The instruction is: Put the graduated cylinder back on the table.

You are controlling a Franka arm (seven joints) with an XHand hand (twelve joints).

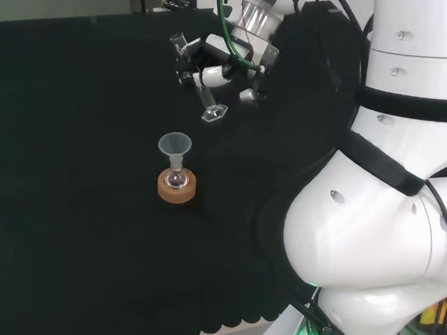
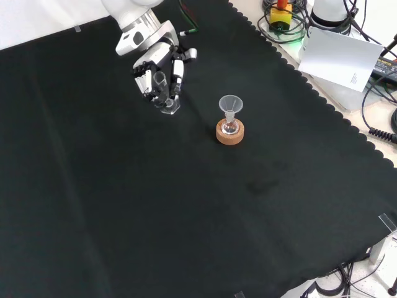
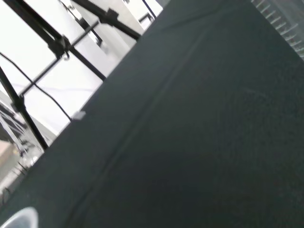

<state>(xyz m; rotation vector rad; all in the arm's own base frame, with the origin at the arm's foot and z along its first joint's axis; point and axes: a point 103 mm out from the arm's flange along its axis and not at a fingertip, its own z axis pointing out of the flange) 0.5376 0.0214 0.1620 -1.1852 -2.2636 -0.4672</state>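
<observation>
curling round a clear graduated cylinder [image 2: 163, 93], fingers [image 2: 177, 69] and thumb grasping it about mid-length, upper left of centre in the front view. black and white hand [image 2: 160, 65] reaching down from the top of that frame, white wrist above it. cylinder tilted in the grasp, open mouth up between the fingers, hexagonal foot [image 2: 168, 107] low against the black cloth [image 2: 124, 205]; cannot tell whether touching or just above. same grasp in the head view, upper centre of the frame: hand [image 1: 217, 61] clamped on the cylinder [image 1: 203, 87], tube slanting down and right to its foot [image 1: 213, 113], mouth at the upper left.

just right of the hand in the front view, near but apart, a cork ring [image 2: 230, 131] carrying a small round flask [image 2: 230, 126] with a clear funnel [image 2: 231, 103] upright in its neck. in the head view, the ring [image 1: 177, 185] and funnel [image 1: 174, 145] below the cylinder, centre left of the frame. large white arm links [image 1: 376, 212] at the right of the head view. cloth [image 3: 199, 142] sloping across the wrist view, dark frame bars [image 3: 57, 45] in its upper left. scalloped cloth edge, a sheet of paper [image 2: 344, 59] and cables at the upper right of the front view.
</observation>
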